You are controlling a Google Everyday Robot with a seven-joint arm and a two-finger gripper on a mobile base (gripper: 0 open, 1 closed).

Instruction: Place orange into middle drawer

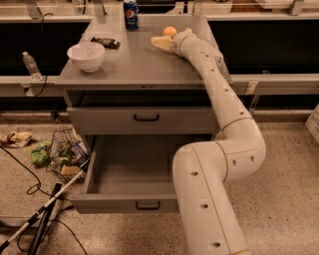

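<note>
On the cabinet top (pixel 134 64), the orange (pixel 170 31) sits just behind the tool (pixel 161 43), whose state cannot be told.

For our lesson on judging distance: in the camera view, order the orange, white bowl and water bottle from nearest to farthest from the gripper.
The gripper is at the cabinet top's back right.
1. Orange, just behind it.
2. White bowl, left side of the top.
3. Water bottle, far left, beyond the top.

On the cabinet top (pixel 139 67) the gripper (pixel 160 43) lies at the back right, the orange (pixel 170 31) just behind it. The bowl (pixel 86 55) stands left, the can (pixel 130 8) behind. Below, 1 drawer (pixel 129 164) is pulled out.
</note>
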